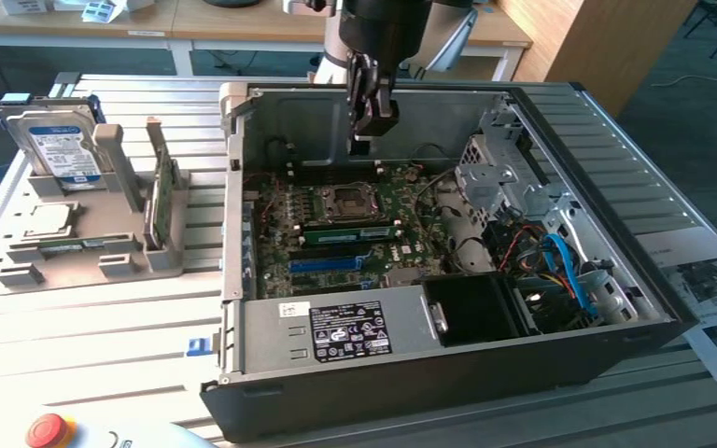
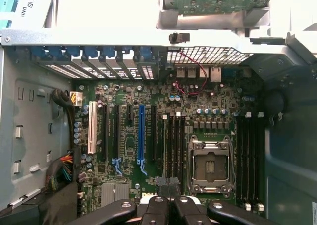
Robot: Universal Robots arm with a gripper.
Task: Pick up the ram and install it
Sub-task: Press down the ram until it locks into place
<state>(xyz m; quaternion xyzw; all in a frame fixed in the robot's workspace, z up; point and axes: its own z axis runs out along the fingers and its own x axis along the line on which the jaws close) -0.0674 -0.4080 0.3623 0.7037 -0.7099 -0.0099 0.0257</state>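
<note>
The gripper (image 1: pixel 372 126) hangs above the open computer case (image 1: pixel 657 322), over the far part of the motherboard (image 1: pixel 346 229), with its fingers (image 2: pixel 171 210) pressed together and nothing between them. In the wrist view the closed fingertips sit just beside the empty CPU socket (image 2: pixel 210 165), with the long blue slot (image 2: pixel 141 136) and the dark memory slots (image 2: pixel 247 155) running lengthwise on either side of it. The ram (image 1: pixel 160 191) is not in the case: it stands on edge in the grey holder (image 1: pixel 147 261) on the bench (image 1: pixel 85 336), well apart from the gripper, toward the exterior view's left and past the case's wall on that side. Its long axis runs roughly from left to right in the exterior view, though at this angle it appears as little more than a thin green strip, so its exact tilt is hard to judge. In the same holder, nearer the bench's far corner on that side, stands 1 silver hard drive (image 1: pixel 60 140) with a blue label. The pick-up has not yet been made.
</note>
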